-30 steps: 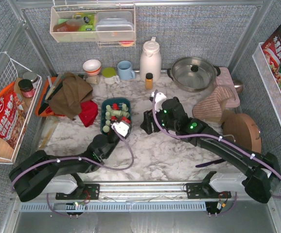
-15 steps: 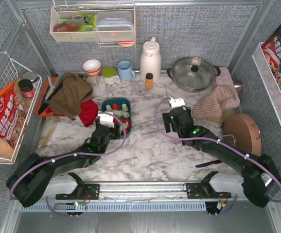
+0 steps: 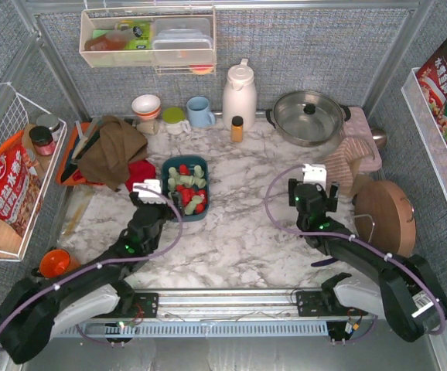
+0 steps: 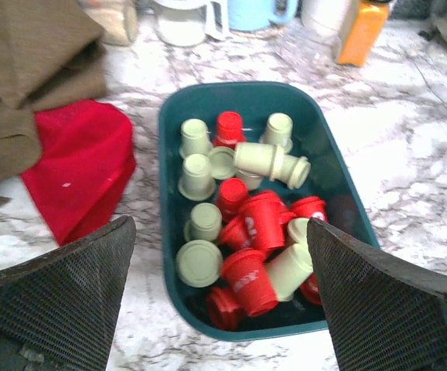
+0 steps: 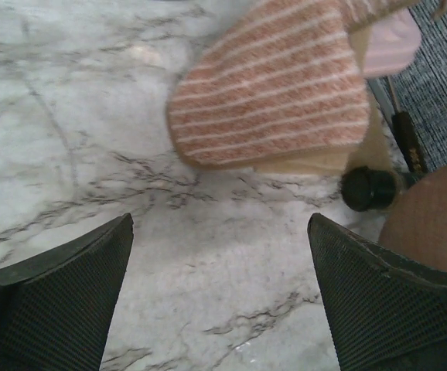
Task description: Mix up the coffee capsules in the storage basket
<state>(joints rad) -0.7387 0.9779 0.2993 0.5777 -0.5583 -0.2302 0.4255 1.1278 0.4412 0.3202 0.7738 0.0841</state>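
Observation:
The dark teal storage basket [image 3: 185, 159] sits on the marble left of centre, and its far wall shows in the left wrist view [image 4: 239, 91]. Red and pale green coffee capsules [image 3: 186, 190] lie jumbled in it. Red ones [image 4: 258, 220] cluster at the near end and green ones [image 4: 196, 174] lie mostly at the far and left side. My left gripper [image 3: 150, 202] is open and empty, just off the basket's near-left corner, with the basket's near end between its fingers in its wrist view [image 4: 219, 226]. My right gripper [image 3: 314, 188] is open and empty over bare marble [image 5: 220, 224].
A striped pink mitt [image 3: 343, 170] [image 5: 278, 85] and a round wooden board [image 3: 383, 209] lie right of my right gripper. A red cloth [image 4: 76, 170] and brown cloth [image 3: 111, 151] lie left of the basket. A pot [image 3: 308, 116], thermos [image 3: 239, 93], black-capped orange bottle [image 3: 237, 128] and mug [image 3: 200, 112] line the back.
My left gripper has drawn back out of the basket toward the left. My right gripper has moved right, away from the basket toward the mitt.

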